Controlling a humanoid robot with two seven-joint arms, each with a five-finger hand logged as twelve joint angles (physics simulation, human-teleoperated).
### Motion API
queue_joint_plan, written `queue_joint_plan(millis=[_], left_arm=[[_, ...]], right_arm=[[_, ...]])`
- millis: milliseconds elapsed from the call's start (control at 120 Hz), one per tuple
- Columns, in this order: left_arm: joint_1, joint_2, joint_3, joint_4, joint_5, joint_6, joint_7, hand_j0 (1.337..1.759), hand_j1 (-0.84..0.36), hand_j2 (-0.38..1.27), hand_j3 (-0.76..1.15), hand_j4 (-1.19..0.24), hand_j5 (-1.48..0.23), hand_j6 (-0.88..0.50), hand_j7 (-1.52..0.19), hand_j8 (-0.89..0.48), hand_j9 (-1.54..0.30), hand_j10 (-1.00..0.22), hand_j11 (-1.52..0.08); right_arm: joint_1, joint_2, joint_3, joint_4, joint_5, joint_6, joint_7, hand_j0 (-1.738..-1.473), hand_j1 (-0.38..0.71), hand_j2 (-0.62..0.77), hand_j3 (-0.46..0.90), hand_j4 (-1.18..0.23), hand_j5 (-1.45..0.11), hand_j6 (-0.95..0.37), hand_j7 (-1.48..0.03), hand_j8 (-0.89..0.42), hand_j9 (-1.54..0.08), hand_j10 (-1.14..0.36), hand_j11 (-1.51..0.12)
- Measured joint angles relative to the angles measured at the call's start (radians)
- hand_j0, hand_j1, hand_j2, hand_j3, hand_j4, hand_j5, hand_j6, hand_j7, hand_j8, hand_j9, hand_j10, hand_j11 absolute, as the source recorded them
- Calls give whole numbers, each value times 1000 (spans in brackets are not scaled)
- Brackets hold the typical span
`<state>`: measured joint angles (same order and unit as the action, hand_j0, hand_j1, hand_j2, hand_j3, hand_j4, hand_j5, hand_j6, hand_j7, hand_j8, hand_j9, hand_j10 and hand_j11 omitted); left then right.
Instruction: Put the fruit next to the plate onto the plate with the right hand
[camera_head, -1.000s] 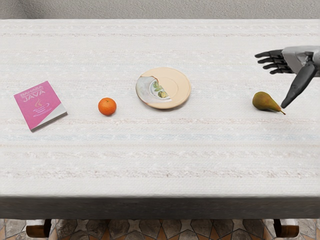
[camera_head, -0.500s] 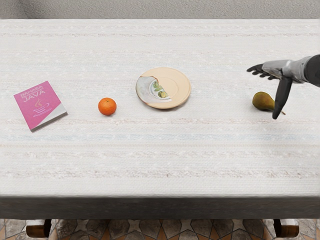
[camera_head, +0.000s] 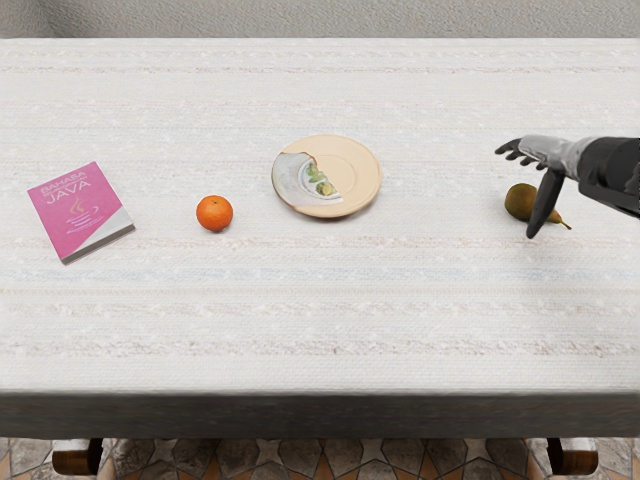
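1. Compared with a second ago, our right hand (camera_head: 548, 160) is reaching further left from the right edge and sitting lower. It is now hovering over the pear (camera_head: 518, 200). The fruit, the plate and the book (camera_head: 78, 208) are lying just where they were.
2. The fingers (camera_head: 512, 150) are stretching out to the left, spread and gripping nothing. The thumb is pointing down and towards the near side, crossing in front of the pear's right part. We cannot tell whether it is touching the fruit.
3. The pear is lying on its side on the table (camera_head: 320, 300), well to the right of the plate (camera_head: 365, 165). The orange (camera_head: 214, 213) is sitting left of the plate and closer to it.
4. Because the orange is the closer one, we are risking the wrong fruit. To us the task words fit the orange better than the pear we are hovering over.
5. If we are closing on the pear, its tapered, rounded body is likely to roll or squirt out. A thumb pushing from one side before the fingers are wrapping the far side would cause that.
6. The pear is also lying near the right edge of our view. A nudge rightward could be sending it out of easy reach.
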<state>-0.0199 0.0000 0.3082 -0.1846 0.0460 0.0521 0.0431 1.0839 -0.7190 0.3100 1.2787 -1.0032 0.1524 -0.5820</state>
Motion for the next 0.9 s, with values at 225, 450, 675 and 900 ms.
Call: queue_joint_plan(millis=[225, 450, 675, 900], left_arm=[[0, 0, 0, 0, 0, 0, 0, 1658, 349, 0, 0, 0, 0, 0, 0, 0, 0, 0, 0], [0, 0, 0, 0, 0, 0, 0, 1658, 349, 0, 0, 0, 0, 0, 0, 0, 0, 0, 0], [0, 0, 0, 0, 0, 0, 0, 1658, 349, 0, 0, 0, 0, 0, 0, 0, 0, 0, 0], [0, 0, 0, 0, 0, 0, 0, 1658, 349, 0, 0, 0, 0, 0, 0, 0, 0, 0, 0]], right_arm=[[-8, 49, -47, -44, -61, -71, 0, -1658, -127, -35, 0, -192, -244, -194, -243, -193, -243, -191, -243], [-8, 73, -90, -85, -104, -120, -1, -1658, -89, -41, 0, -224, -285, -226, -284, -224, -285, -223, -285], [-11, 103, -158, -110, -112, -216, -1, -1658, -76, -43, 0, -234, -299, -236, -298, -235, -299, -233, -299], [-15, 141, -191, -166, -114, -239, 3, -1658, -70, -44, 0, -240, -306, -242, -305, -240, -306, -239, -306]])
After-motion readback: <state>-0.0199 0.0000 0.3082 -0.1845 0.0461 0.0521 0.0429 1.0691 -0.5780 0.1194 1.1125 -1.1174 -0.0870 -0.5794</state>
